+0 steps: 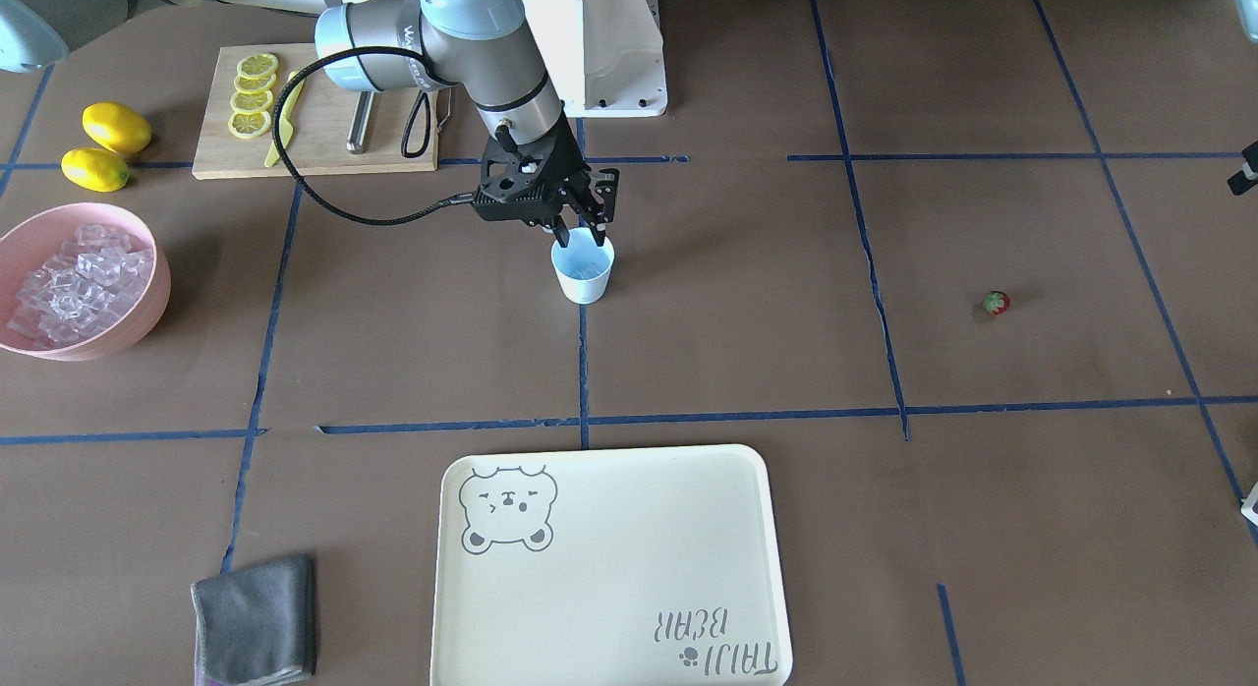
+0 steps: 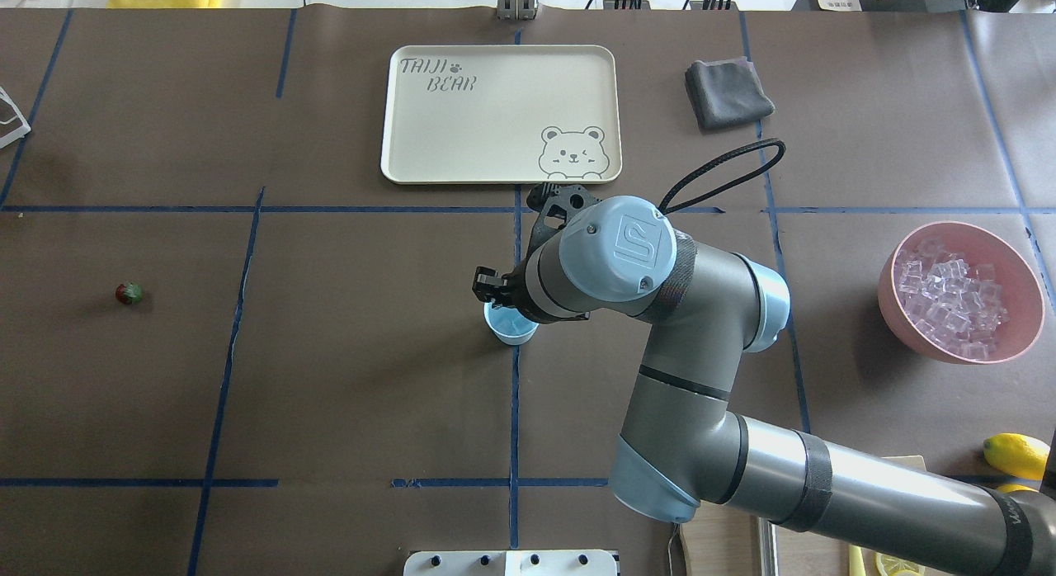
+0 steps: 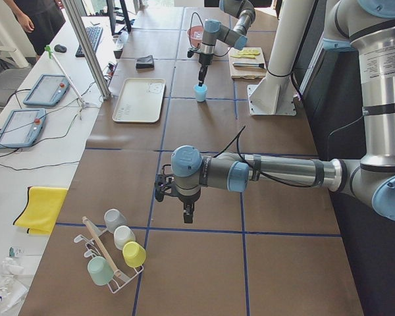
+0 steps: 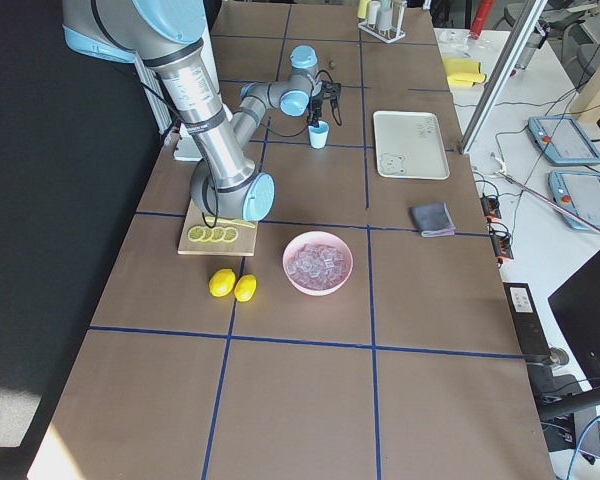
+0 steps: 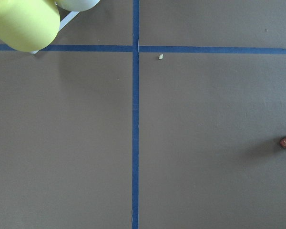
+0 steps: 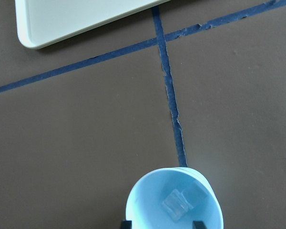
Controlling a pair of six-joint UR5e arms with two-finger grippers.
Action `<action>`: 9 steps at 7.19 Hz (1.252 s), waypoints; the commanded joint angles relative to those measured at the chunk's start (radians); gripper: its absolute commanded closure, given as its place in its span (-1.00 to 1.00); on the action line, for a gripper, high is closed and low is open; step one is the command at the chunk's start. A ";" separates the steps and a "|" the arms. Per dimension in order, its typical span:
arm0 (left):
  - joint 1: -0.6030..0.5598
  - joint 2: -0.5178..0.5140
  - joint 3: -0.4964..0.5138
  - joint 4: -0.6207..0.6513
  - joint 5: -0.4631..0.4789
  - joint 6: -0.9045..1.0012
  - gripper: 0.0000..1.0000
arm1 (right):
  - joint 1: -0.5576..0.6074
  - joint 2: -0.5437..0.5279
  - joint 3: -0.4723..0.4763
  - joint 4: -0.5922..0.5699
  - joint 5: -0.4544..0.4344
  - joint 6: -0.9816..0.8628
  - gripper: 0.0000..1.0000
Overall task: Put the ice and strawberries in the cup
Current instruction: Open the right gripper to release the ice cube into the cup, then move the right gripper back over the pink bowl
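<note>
Seeing right gripper [image 1: 582, 236] hovering just over cup [image 1: 583, 278], jaws spread about mouth-wide, two ice cubes [image 6: 174, 206] inside cup, strawberry [image 1: 996, 302] lying well apart on desk [image 1: 737, 322]; cannot tell left gripper [image 3: 187, 214] jaws' state.

Brown table [image 1: 747, 352] gridded with blue tape [image 1: 583, 371], white side desk [image 3: 52, 168], bright daylight

Light blue cup [image 1: 583, 266], pink bowl [image 1: 147, 317], yellow lemons [image 1: 116, 127], cream bear-print tray [image 1: 629, 529]
</note>
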 commanded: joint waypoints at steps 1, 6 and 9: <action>0.000 0.000 0.000 0.000 0.000 0.000 -1.00 | 0.022 -0.014 0.024 -0.009 0.003 0.010 -0.70; 0.000 0.000 0.000 -0.002 0.000 0.000 -1.00 | 0.235 -0.363 0.331 -0.141 0.188 -0.259 -0.98; 0.000 0.000 0.000 -0.003 0.000 0.000 -1.00 | 0.457 -0.603 0.383 -0.137 0.304 -0.652 -0.98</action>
